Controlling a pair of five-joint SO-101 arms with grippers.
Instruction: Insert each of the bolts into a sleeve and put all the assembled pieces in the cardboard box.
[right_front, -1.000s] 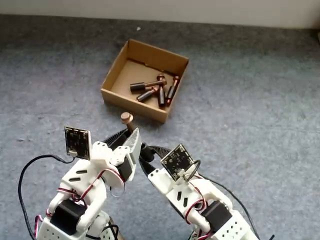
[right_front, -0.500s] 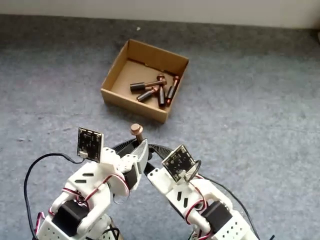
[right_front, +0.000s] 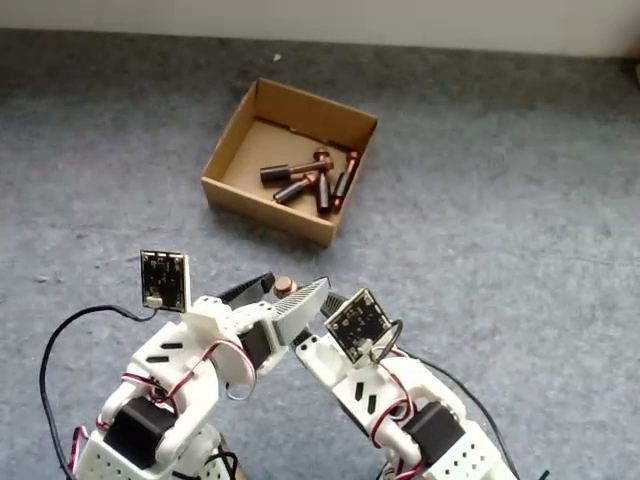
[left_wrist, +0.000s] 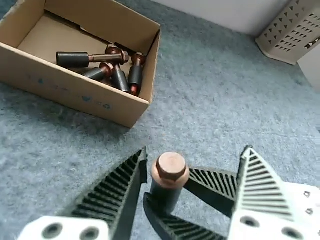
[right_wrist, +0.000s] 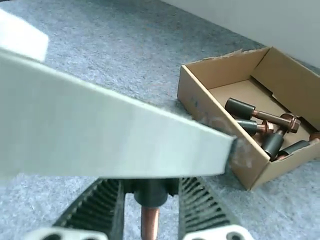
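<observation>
Cardboard box (right_front: 262, 210) sits upper centre of the high view, with several finished pieces (right_front: 320, 185) lying inside. Below it, at lower centre, we find both claws meeting. Right claw (right_wrist: 151, 200) is clamped on the sleeve (left_wrist: 164, 195), held upright. Left claw (left_wrist: 195, 150) stands spread wide around it, gripping nothing. Bolt (left_wrist: 170, 168) is seated in the sleeve, head up. We judge the box lies straight up-frame from the right claw, which carries the piece.

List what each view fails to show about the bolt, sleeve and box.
Right wrist view: a finger of the left end effector covers the bolt head.
High view: that end effector hides the sleeve.
Right wrist view: the edge cuts the cardboard box; pieces uncountable.
</observation>
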